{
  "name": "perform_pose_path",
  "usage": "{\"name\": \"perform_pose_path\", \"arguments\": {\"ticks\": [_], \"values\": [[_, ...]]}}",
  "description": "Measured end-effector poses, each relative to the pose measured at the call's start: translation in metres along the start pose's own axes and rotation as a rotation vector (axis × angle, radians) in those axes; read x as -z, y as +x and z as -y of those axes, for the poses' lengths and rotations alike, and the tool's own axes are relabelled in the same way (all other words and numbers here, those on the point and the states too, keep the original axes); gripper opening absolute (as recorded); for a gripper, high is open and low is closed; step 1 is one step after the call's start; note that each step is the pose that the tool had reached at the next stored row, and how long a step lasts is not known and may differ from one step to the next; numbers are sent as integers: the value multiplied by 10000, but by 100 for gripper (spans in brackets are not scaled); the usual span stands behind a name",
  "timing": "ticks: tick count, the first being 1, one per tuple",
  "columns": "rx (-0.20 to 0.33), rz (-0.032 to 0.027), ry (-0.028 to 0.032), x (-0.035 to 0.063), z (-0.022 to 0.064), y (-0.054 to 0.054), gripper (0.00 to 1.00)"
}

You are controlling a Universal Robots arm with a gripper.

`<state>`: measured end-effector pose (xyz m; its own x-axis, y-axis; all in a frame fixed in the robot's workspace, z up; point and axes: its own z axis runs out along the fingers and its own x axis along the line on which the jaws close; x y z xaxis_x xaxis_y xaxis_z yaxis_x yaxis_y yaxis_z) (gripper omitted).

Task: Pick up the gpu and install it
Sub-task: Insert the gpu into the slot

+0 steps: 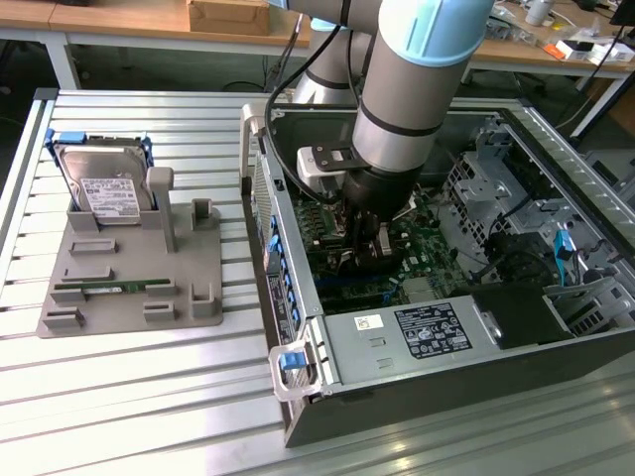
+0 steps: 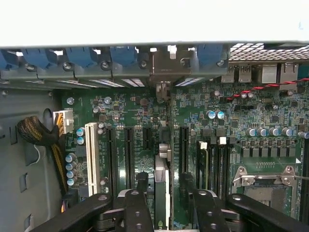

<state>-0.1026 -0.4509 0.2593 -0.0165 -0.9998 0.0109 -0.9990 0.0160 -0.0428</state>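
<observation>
Inside the computer case (image 1: 298, 397), the end effector (image 2: 164, 193) is part open around the gpu (image 2: 161, 186) edge-on over the motherboard (image 2: 145, 121); seating apparently underway, needing exact alignment with a slot.

Exterior looks down; wrist view closely faces the shared motherboard (image 1: 397, 260).

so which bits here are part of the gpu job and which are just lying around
Part of the job:
- gpu, edge-on between the gripper fingers, over the motherboard
- open computer case

Lying about:
- hard drive, standing in the grey holder
- memory stick, lying on that holder
</observation>
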Motion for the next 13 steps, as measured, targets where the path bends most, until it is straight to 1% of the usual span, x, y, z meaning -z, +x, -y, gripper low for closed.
{"name": "perform_pose_path", "arguments": {"ticks": [1,2,4,7,8,9,10,11,12,13], "values": [[0,-4,-2,8,0,0,40],[0,0,0,39,1,1,40],[0,1,1,218,9,-4,40],[3,-1,3,456,18,-36,40],[4,-2,3,496,20,-51,38],[4,1,4,516,21,-69,32],[5,0,3,521,21,-76,13],[5,-1,2,521,27,-79,11],[8,0,-47,517,112,-75,11],[8,-1,-81,514,164,-75,11]]}}
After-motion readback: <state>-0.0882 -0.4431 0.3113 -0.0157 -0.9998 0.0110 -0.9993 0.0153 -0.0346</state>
